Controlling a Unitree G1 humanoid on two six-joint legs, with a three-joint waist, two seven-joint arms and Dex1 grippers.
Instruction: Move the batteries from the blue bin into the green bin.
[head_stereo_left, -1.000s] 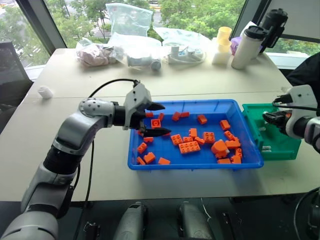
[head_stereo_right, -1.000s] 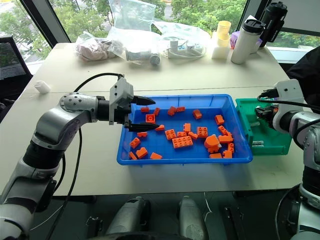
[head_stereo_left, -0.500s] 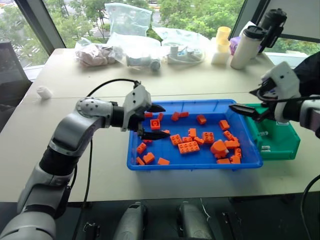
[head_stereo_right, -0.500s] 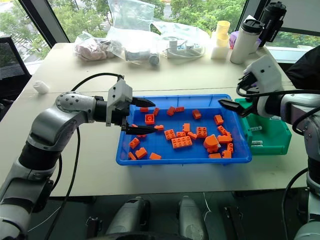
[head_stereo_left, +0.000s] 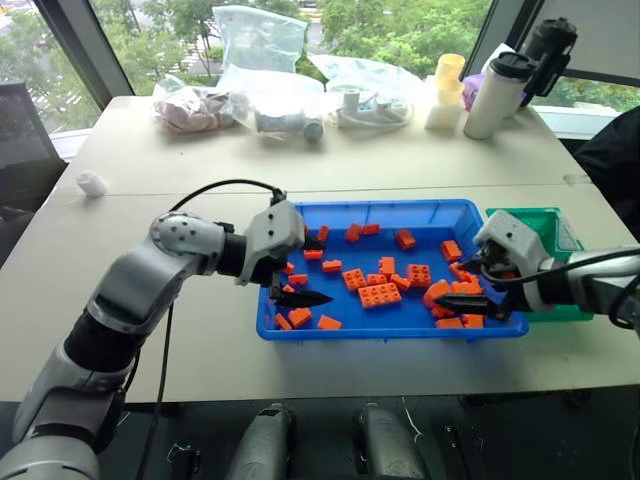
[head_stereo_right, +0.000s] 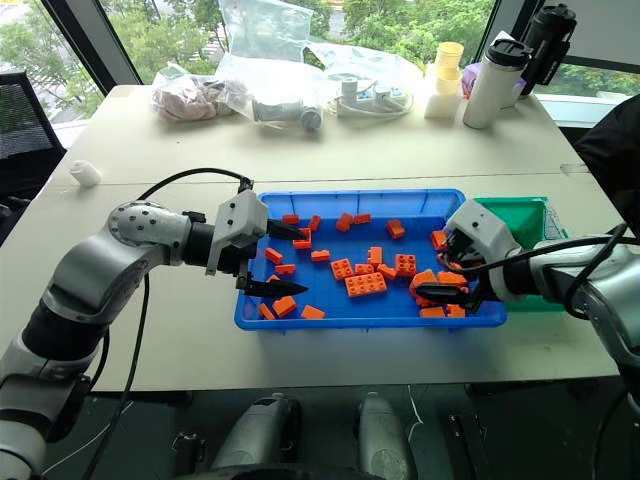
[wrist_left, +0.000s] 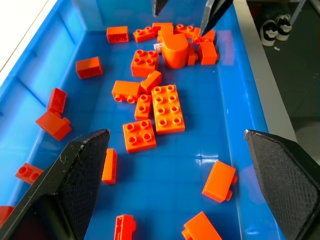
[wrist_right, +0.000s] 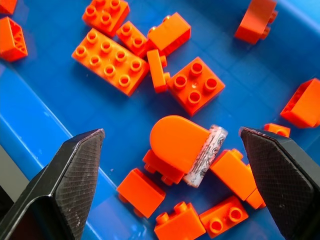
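- R gripper (wrist_right: 165, 145): jaws spread wide, holding nothing; hangs over the right end of blue bin (head_stereo_left: 390, 330), angled down, prob. lining up a grab.
- Battery (wrist_right: 205, 156): one silver-grey cylinder directly under R gripper, wedged against rounded orange brick (wrist_right: 175, 142), small bricks touching its other side; awkward pick, jaws will likely need to straddle it without catching bricks.
- L gripper (wrist_left: 175, 165): jaws wide, empty; hovers over bin's left-near part, pointing right along tray, seemingly on standby.
- Orange bricks (head_stereo_left: 380, 293): scattered across tray floor; not task items.
- Green bin (head_stereo_left: 555, 235): touching tray's right end, short carry for drop-off; contents cannot tell.
- Far table edge: bags, bottles (head_stereo_left: 495, 95), clear of work area.
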